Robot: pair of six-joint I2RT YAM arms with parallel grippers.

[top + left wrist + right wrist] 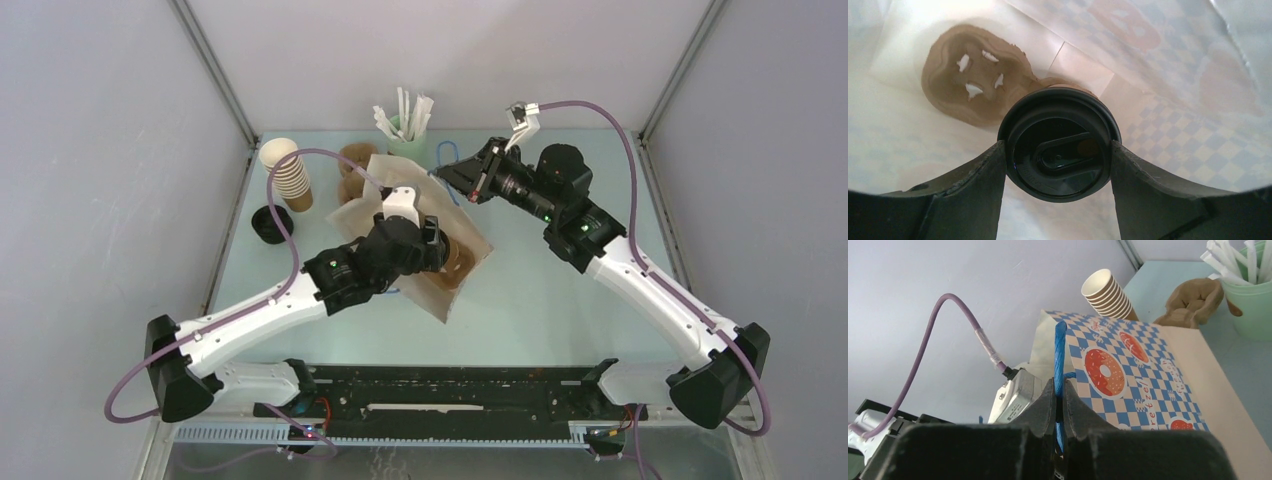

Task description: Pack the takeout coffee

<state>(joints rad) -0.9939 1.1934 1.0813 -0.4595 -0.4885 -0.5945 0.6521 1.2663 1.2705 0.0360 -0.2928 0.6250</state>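
Note:
In the left wrist view a takeout coffee [1060,145] with a round black lid sits between my left gripper's [1059,152] fingers [990,170], which press on both sides of the lid. It hangs inside the paper bag [1173,125], above a brown pulp cup carrier [973,85] on the bag's floor. From above, my left gripper [440,250] reaches into the bag's [355,215] mouth and the cup is partly hidden. My right gripper [1059,395] is shut on the bag's blue handle [1060,350], holding it up at the far side [445,172].
A stack of lidless brown cups [285,175] and a loose black lid [268,225] stand at the far left. A green cup of white stirrers [408,135] stands at the back. Another pulp carrier [355,160] lies behind the bag. Walls enclose the table.

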